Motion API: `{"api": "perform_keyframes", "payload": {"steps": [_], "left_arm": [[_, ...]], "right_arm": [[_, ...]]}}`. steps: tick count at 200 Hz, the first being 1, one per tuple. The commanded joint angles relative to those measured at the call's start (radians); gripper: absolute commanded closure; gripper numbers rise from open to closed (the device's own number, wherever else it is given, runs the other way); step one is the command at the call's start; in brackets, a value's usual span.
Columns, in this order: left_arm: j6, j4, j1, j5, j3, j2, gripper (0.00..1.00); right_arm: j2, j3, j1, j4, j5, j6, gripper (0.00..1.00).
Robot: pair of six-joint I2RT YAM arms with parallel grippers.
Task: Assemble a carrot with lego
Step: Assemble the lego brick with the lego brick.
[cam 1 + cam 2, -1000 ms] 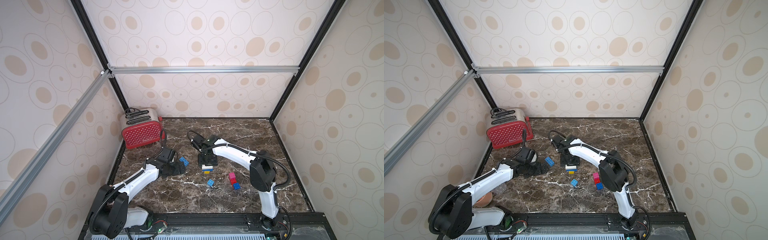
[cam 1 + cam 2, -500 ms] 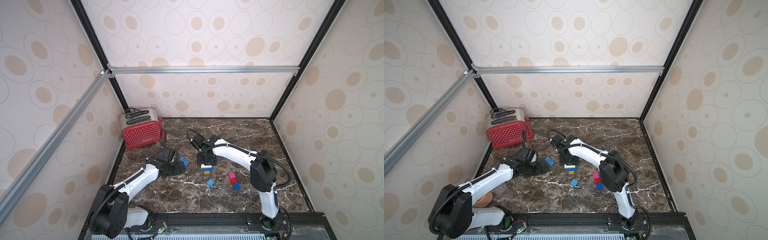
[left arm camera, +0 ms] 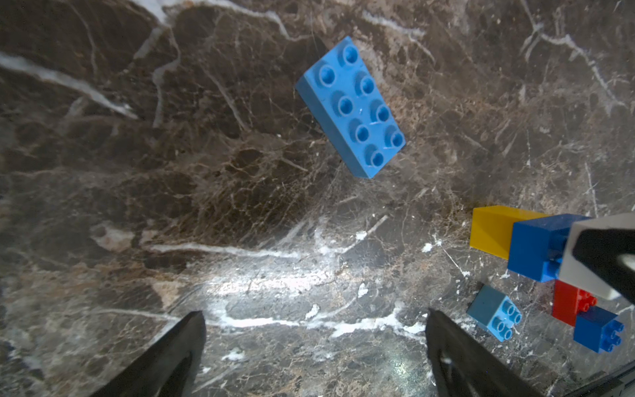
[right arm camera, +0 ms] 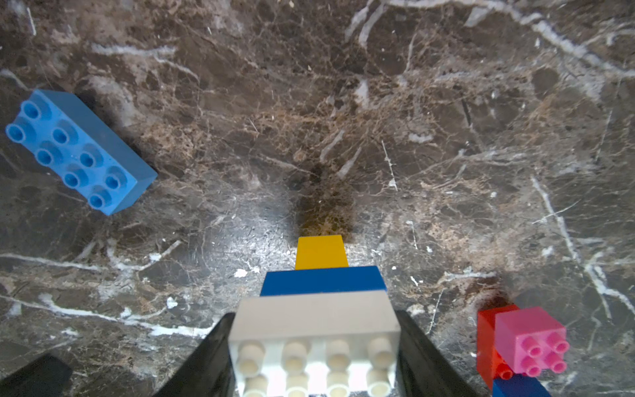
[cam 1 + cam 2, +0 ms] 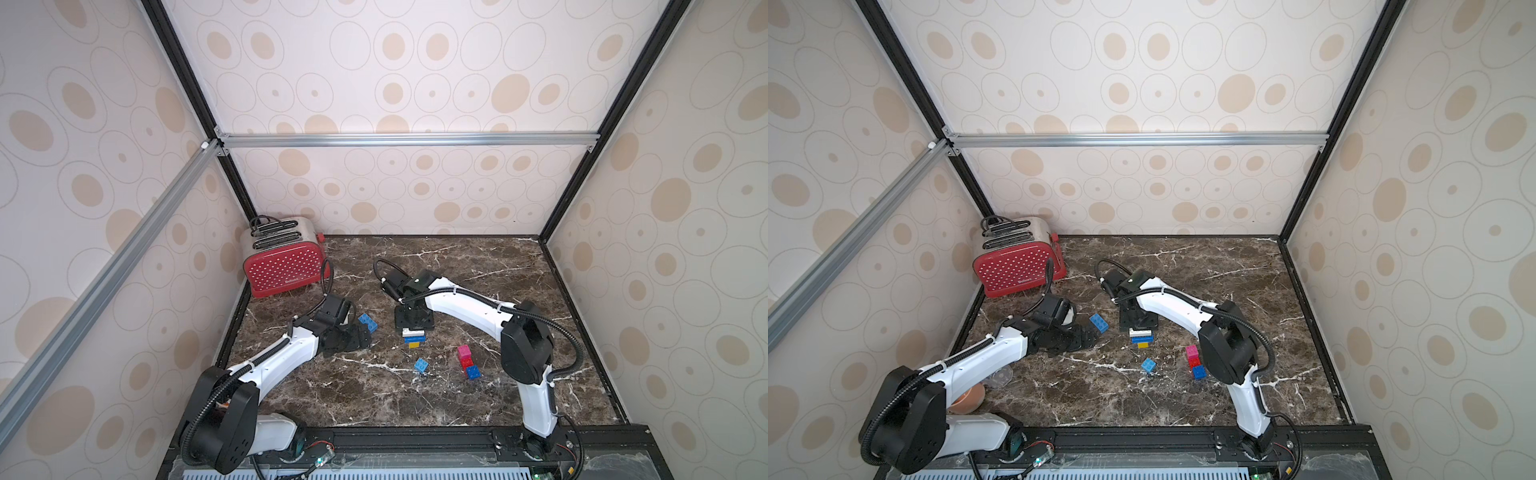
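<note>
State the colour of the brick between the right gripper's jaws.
It is a white brick, clearest in the right wrist view.

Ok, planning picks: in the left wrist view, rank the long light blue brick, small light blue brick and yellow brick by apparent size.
Largest: long light blue brick.
Then yellow brick and small light blue brick: they look alike, yellow partly hidden, so unranked.

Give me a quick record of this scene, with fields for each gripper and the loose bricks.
left gripper: open, empty, beside the light-blue 2x4 brick, not touching
right gripper: shut on white brick, joined to a blue brick and yellow brick
loose on table: small light-blue brick, pink-red-blue cluster
back corner: red toaster
</note>
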Motion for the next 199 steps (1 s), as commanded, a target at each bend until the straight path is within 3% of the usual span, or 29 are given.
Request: {"api": "perform_keyframes", "payload": {"steps": [1,199], "left_arm": [[0.025,-0.006,0.011,-0.001,0.017,0.007,0.01],[0.024,-0.005,0.013,0.004,0.017,0.018,0.01]], "right_arm": [[-0.02,-0.018,0.012,-0.022,0.01,0.007,0.54],[-0.011,-0.033,0.004,-0.04,0.008,-0.038,0.53]]}}
